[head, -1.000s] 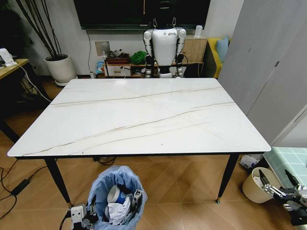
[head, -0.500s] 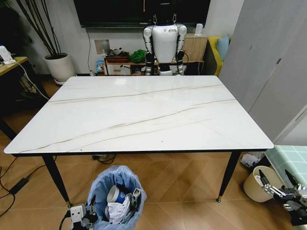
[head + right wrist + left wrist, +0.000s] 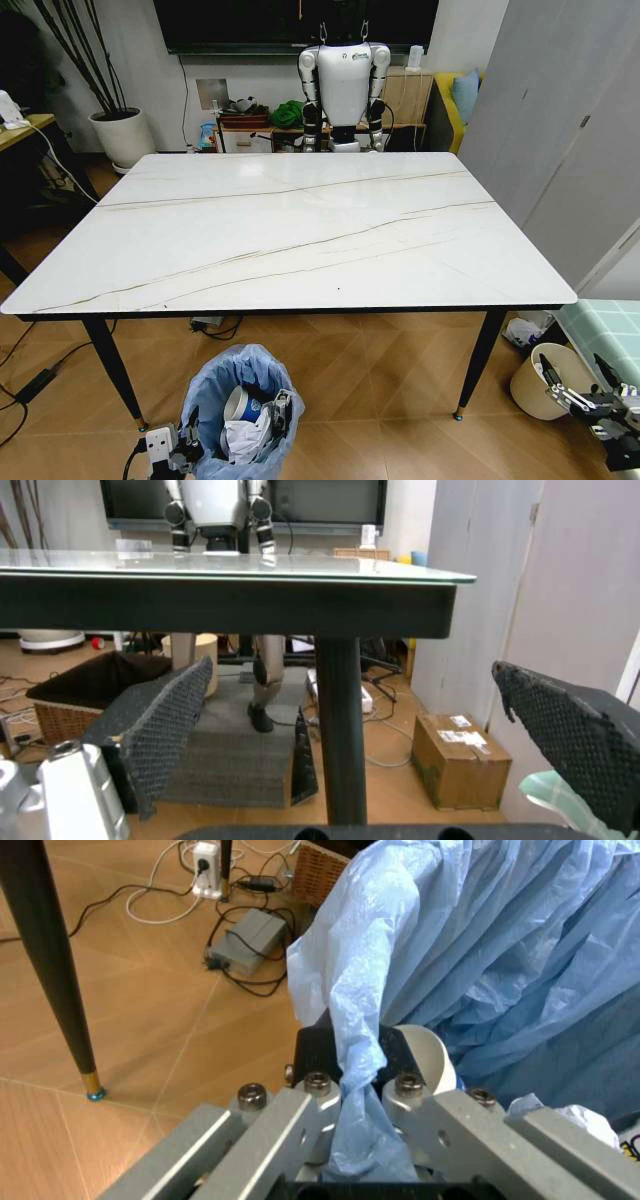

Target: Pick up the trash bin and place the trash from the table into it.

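Observation:
The trash bin, lined with a crinkled light-blue bag, stands on the wooden floor in front of the table's near edge. Inside it lie a blue-and-white paper cup and crumpled white paper. My left gripper is low at the bin's left side, shut on the bag-covered rim. The white marble-look table spreads ahead on slim black legs. My right gripper hangs low at the right, open with nothing between its fingers.
A cream-coloured bin stands on the floor close to my right gripper. Grey cabinet panels close the right side. A white robot stands behind the table. Cables and an adapter lie on the floor at the left.
The camera has shifted: the table sits a little higher in the picture and looks wider. The bin and both grippers keep their places and grips.

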Robot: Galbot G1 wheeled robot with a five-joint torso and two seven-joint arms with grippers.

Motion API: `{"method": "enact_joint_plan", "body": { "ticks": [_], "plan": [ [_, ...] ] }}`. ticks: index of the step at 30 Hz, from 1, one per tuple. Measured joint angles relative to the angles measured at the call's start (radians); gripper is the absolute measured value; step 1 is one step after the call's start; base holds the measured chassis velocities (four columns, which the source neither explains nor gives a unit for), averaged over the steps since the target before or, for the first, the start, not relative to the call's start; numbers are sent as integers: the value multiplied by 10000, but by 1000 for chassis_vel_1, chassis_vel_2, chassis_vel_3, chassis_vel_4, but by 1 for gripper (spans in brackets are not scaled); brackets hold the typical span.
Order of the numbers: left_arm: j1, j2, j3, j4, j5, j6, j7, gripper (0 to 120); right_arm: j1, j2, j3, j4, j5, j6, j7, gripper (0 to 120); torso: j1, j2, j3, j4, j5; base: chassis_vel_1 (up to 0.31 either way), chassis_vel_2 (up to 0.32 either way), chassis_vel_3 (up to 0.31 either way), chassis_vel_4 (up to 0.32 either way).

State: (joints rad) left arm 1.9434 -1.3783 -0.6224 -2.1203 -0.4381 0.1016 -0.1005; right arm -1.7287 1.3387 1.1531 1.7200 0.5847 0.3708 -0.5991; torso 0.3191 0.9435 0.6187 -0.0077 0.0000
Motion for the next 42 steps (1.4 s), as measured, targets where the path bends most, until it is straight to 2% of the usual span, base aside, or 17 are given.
{"method": "enact_joint_plan", "body": {
  "ticks": [25,42],
  "plan": [
    [-603,-379,-211,888,-693,225,8,0,0,0,0,0,0,0,0,100,-518,-1178,-658,0,0,0,0,0,0],
    [-788,-338,-295,1180,-774,285,23,0,0,0,0,0,0,0,0,100,-821,-1898,-1075,1,0,0,0,0,0]
  ]
}}
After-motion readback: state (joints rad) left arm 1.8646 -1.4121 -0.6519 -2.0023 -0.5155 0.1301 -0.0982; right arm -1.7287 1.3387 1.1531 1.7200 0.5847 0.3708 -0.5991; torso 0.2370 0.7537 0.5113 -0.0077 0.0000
